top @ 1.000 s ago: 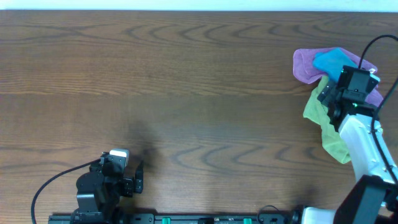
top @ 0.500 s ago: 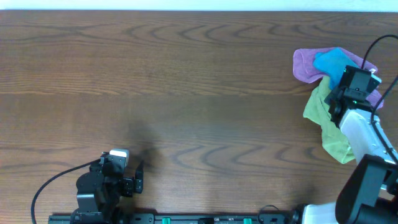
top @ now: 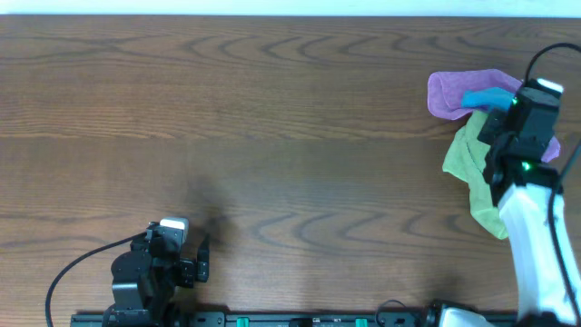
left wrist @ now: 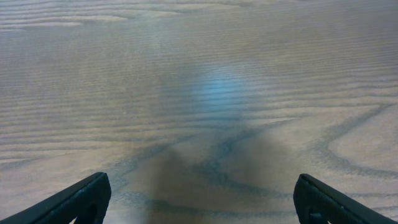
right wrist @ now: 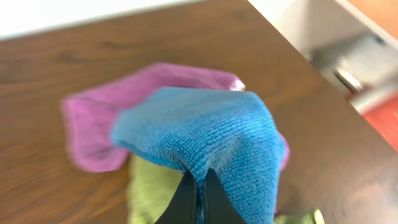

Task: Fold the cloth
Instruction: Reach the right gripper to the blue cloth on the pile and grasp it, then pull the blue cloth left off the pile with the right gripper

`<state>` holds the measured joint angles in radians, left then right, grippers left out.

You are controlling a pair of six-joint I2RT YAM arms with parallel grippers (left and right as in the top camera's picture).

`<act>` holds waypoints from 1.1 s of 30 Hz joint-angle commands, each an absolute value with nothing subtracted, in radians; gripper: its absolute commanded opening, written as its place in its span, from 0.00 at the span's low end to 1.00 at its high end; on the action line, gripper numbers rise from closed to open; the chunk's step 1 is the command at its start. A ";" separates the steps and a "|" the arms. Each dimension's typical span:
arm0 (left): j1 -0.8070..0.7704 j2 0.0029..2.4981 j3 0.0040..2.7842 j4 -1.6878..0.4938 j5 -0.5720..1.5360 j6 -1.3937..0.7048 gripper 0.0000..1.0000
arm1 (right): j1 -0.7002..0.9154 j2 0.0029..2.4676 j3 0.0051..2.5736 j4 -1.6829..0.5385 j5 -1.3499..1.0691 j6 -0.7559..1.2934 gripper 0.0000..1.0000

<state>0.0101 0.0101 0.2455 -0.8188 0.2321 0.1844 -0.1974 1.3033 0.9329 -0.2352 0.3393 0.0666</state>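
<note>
Cloth [top: 484, 96], sky-blue, at upper right over purple cloth [top: 447, 95] and lime-green cloth [top: 465, 159], pinched tight in right pincer [right wrist: 198, 190], right arm [top: 536, 236] stretched up the frame's right edge, left pincer [left wrist: 199, 193] gaping over table [left wrist: 199, 62], lower left.

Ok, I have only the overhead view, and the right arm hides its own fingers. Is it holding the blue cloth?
Observer: Yes. In the right wrist view the right gripper is shut on a raised fold of the blue cloth.
Operator: Is the purple cloth pinched too?
Observer: It seems not. Only blue shows in the grip; the purple cloth lies behind, partly under the blue.
Operator: And the left gripper, open or shut?
Observer: Open. The left wrist view shows the left gripper spread wide above the table, with nothing in it.
</note>
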 commanded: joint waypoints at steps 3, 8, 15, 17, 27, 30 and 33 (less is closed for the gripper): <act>0.005 0.004 0.231 -0.864 0.226 0.206 0.95 | -0.101 1.177 0.948 -0.299 0.202 -0.002 0.01; 0.005 0.004 0.231 -0.863 0.226 0.206 0.95 | 0.041 1.102 0.948 -0.380 0.077 -0.001 0.01; 0.005 0.004 0.231 -0.863 0.226 0.206 0.95 | 0.286 1.091 0.948 -0.419 -0.002 -0.001 0.01; 0.005 0.004 0.231 -0.863 0.226 0.206 0.95 | 0.383 1.091 0.948 -0.410 -0.009 0.007 0.01; 0.005 0.004 0.231 -0.863 0.226 0.206 0.95 | 0.730 1.091 0.963 -0.308 -0.050 0.104 0.01; 0.005 0.004 0.231 -0.863 0.226 0.206 0.95 | 0.752 1.092 0.976 -0.310 -0.050 0.122 0.01; 0.005 0.004 0.231 -0.863 0.226 0.206 0.95 | 0.735 1.118 0.976 -0.369 -0.025 0.126 0.01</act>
<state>0.0101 0.0101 0.2455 -0.8188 0.2321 0.1844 0.7437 1.1011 0.9497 -0.3382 -0.0479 0.0967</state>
